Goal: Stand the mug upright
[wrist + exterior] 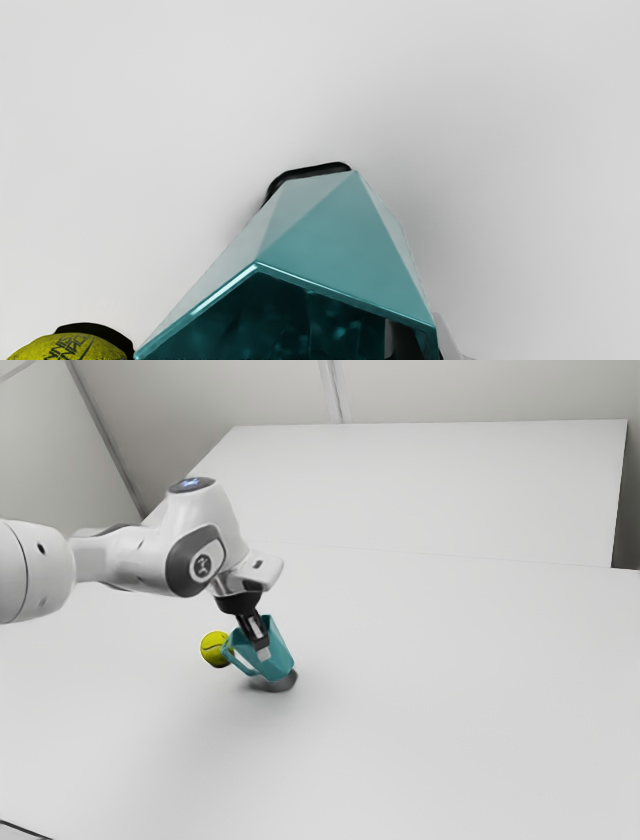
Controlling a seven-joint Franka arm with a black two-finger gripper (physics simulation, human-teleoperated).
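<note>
The teal mug (277,650) leans in the exterior view, its open end up toward the hand and its base low over a dark patch of shadow. Its handle points to the exterior view's left, near the ball. My gripper (262,647) is at the mug's upper part, shut on its wall. In the wrist view the faceted mug (345,240) shows its dark opening toward the hand. There the gripper (431,345) has one finger inside the opening and the other against the outside of the same wall. The lower fingertips are partly hidden by the mug.
A yellow tennis ball (215,649) lies close beside the mug's handle, on the exterior view's left; the wrist view also has the ball (62,347) near the mug's rim. The white table (430,690) extends around them, with pale walls behind.
</note>
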